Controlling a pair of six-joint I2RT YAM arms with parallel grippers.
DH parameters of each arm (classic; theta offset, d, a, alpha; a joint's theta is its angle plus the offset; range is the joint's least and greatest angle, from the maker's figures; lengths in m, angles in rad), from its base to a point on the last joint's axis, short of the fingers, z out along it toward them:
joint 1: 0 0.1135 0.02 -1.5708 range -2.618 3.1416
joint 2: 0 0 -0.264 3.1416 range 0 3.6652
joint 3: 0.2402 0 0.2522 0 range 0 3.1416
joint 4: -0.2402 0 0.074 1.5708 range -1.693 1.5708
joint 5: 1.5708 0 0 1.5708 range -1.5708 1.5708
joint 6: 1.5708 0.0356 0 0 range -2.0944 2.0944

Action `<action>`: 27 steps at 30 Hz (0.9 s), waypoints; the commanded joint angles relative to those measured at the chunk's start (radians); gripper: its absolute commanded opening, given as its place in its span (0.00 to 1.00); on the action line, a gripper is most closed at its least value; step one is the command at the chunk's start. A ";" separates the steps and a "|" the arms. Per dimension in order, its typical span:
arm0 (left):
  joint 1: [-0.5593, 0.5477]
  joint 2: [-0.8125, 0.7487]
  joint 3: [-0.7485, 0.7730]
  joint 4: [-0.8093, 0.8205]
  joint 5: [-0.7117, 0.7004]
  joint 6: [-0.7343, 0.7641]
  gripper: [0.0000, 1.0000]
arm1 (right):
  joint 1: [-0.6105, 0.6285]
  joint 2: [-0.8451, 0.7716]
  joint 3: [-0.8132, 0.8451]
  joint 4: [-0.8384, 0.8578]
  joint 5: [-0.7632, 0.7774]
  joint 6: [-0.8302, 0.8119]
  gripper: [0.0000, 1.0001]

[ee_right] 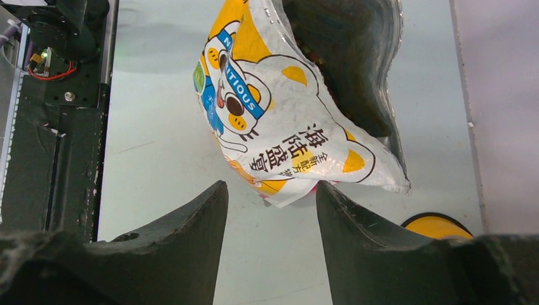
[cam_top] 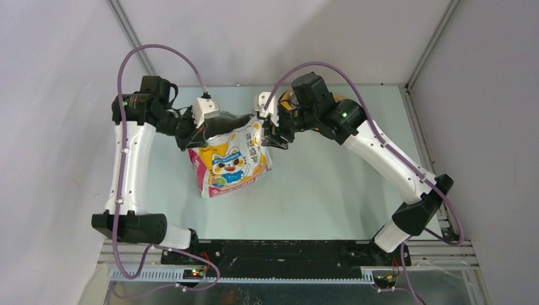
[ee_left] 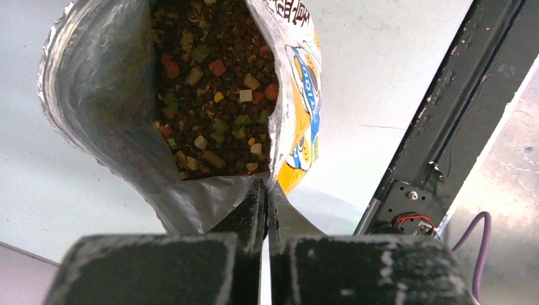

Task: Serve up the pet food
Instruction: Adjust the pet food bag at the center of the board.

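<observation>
Both arms [cam_top: 130, 165] outstretched, left pincer [ee_left: 266, 190] on pet food bag [cam_top: 230, 166].

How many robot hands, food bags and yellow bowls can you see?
Robot hands: 2 (left hand, right hand)
Food bag: 1
Yellow bowl: 1, mostly hidden
Total: 4

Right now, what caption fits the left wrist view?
Left hand shut on the rim of the open pet food bag, brown and multicoloured kibble visible inside.
</observation>
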 commanded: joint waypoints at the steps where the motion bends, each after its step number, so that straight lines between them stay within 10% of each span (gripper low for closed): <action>1: 0.001 -0.121 0.002 -0.014 0.101 -0.036 0.01 | -0.002 -0.021 0.016 0.022 0.000 -0.002 0.57; 15: -0.011 -0.134 0.003 0.007 0.167 -0.099 0.30 | 0.012 0.061 0.108 0.104 0.125 0.041 0.57; 19: -0.011 -0.192 -0.077 0.329 0.018 -0.449 0.43 | 0.002 0.120 0.160 0.217 0.351 0.102 0.59; 27: -0.067 -0.297 -0.204 0.542 -0.019 -0.510 0.82 | -0.036 0.267 0.308 0.274 0.444 0.114 0.63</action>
